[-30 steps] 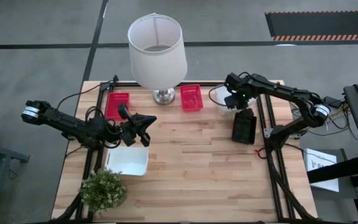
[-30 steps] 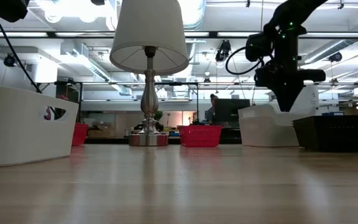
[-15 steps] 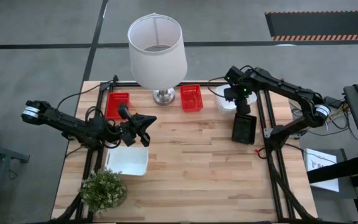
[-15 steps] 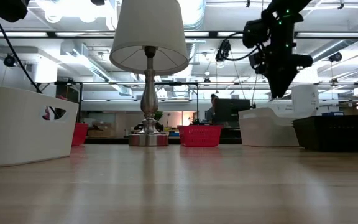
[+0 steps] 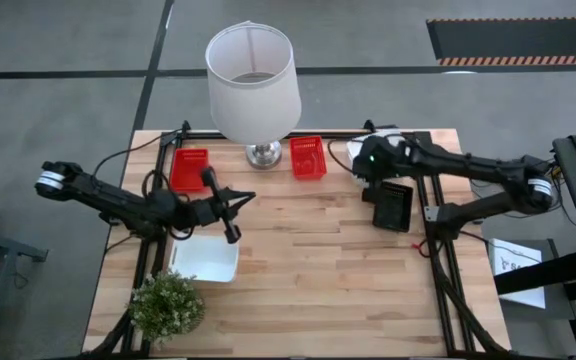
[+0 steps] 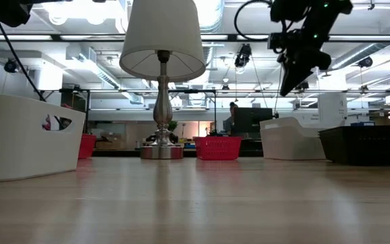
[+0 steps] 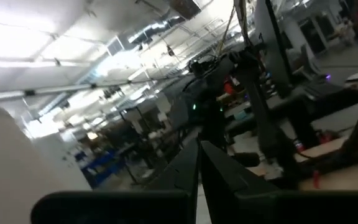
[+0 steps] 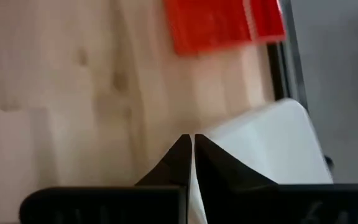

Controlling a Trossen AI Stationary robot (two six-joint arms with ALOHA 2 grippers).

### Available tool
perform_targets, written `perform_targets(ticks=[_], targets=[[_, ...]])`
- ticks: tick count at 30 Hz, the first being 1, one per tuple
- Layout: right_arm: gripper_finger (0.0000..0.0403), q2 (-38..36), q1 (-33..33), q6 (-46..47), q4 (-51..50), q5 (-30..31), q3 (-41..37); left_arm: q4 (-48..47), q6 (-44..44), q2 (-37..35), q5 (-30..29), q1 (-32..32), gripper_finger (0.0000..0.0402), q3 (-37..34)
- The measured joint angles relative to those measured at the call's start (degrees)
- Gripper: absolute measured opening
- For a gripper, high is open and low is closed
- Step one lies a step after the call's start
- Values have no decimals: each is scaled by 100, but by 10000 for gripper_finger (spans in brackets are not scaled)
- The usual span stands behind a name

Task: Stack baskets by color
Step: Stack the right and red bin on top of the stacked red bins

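1. The lamp (image 5: 253, 80) stands at the table's (image 5: 308, 270) far edge and serves as the landmark.
2. One red basket (image 5: 307, 157) sits just right of the lamp base; another red basket (image 5: 189, 168) sits to its left.
3. A black basket (image 5: 392, 205) lies well right of the lamp, nearer the front.
4. A white basket (image 5: 366, 160) sits right of the lamp, partly under the right arm.
5. The right gripper (image 5: 361, 165) hangs above that white basket, fingers pressed together, holding nothing.
6. Another white basket (image 5: 206, 258) lies front-left of the lamp, beside the potted plant (image 5: 166, 305).
7. The left gripper (image 5: 236, 212) hovers above this basket's far edge, fingers together, empty.
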Motion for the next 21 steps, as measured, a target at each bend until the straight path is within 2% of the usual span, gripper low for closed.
perform_targets(ticks=[6, 10, 17, 21], targets=[[12, -403, 670, 154, 912, 34, -511, -43, -313, 436, 2, 0, 1, 69], [12, -581, 922, 178, 1098, 149, -710, -38, -540, 868, -4, -2, 1, 281], [12, -1092, 1141, 110, 1944, 152, -1392, -38, -671, 1721, -11, -2, 1, 801], [12, -1474, 1172, -276, 2615, -46, -1773, -35, -709, 2092, -35, 0, 1, 1051]])
